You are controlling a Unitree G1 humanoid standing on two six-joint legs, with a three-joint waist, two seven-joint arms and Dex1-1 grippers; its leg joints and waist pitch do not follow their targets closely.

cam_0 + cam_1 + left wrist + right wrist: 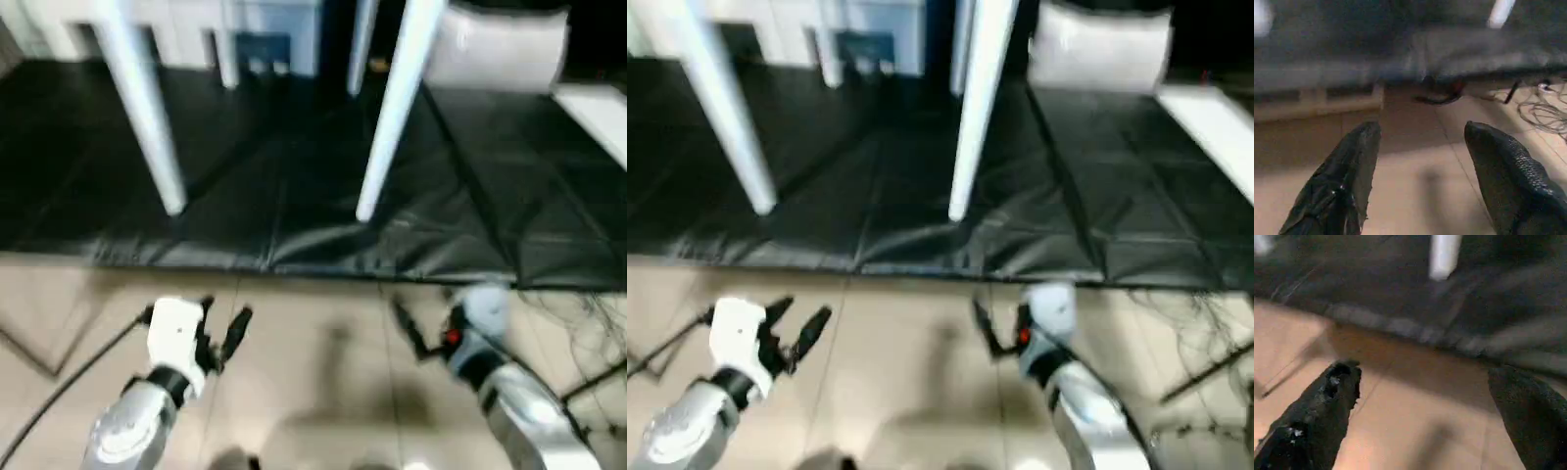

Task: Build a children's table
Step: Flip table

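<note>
The children's table (392,108) stands upright on a black mat (294,186), farther from the robot than both arms. Four of its white legs can be seen in the head views: two near legs, one on the left (147,117) and one more to the right (397,108), both with their feet resting on the mat close to its front edge, and two thinner-looking legs behind them (227,59) (361,44). The top of the table is cut by the upper border. The mat lies on a raised work table above a beige tiled floor (313,372), and its front edge is a little wrinkled. Both arms are over the tiles, in front of the mat and well apart from the table legs. The left end effector (225,328) has its two black fingers spread apart, and it holds nothing; in the left wrist view the fingers (1347,181) frame only floor and the mat's edge. The right end effector (407,328) is also spread wide and has hold of nothing; in the right wrist view its fingers (1317,416) stand far from each other, with one white leg foot (1444,257) beyond them on the mat. Some thin dark cables (578,323) lie on the floor to the right, and a black cable (69,377) runs from the left end effector. Behind the table is white furniture (500,44), too blurred to describe.
</note>
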